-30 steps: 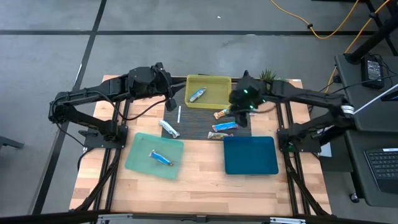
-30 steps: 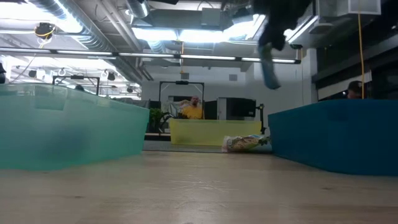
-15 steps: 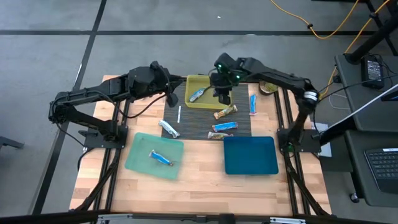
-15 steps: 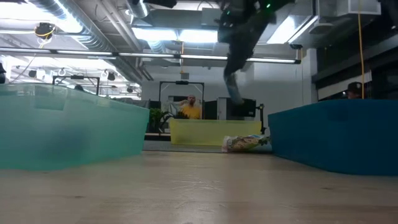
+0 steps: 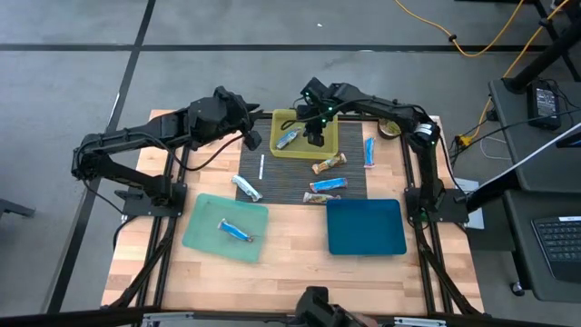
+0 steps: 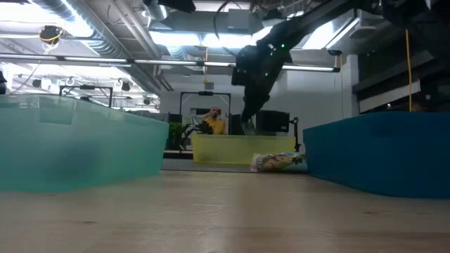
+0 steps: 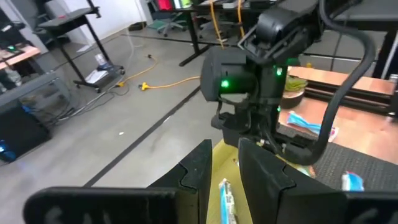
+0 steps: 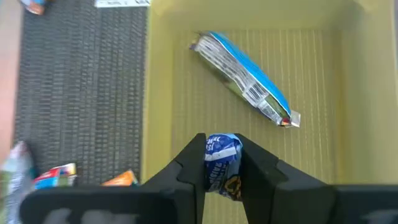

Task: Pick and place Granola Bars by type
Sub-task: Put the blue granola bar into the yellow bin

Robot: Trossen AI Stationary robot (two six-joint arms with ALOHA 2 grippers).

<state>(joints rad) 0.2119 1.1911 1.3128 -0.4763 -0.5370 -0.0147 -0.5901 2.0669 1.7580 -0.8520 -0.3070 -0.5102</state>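
Observation:
My right gripper [image 5: 315, 138] hangs over the yellow tray [image 5: 329, 119] at the far middle of the table, shut on a blue bar [image 8: 222, 163]. A second blue bar [image 8: 245, 78] lies flat on the tray's floor. My left gripper [image 5: 251, 139] waits just left of the tray, its fingers [image 7: 199, 174] a narrow gap apart and empty. A tan bar [image 5: 329, 163] and two more bars [image 5: 325, 186] lie on the dark mat [image 5: 281, 177]. Another blue bar [image 5: 369, 152] lies right of the mat, and a silvery bar [image 5: 246, 188] lies at its left edge. My right gripper pinches the blue bar between its two fingers at one end [image 8: 222, 149]. The fingers come from above and point down. The bar hangs below them, clear above the yellow tray's floor [image 8: 186, 93].
A pale teal tray [image 5: 204, 238] at the near left holds one blue bar [image 5: 234, 230]. A dark blue tray [image 5: 365, 225] stands at the near right. A thin white stick [image 5: 261, 166] lies on the mat. In the low view a person shows far behind the table.
My right gripper has carried the blue bar from above the mat's right part toward the table's far left, to over the yellow tray, and has come lower. The bar stays hanging below the shut fingers.

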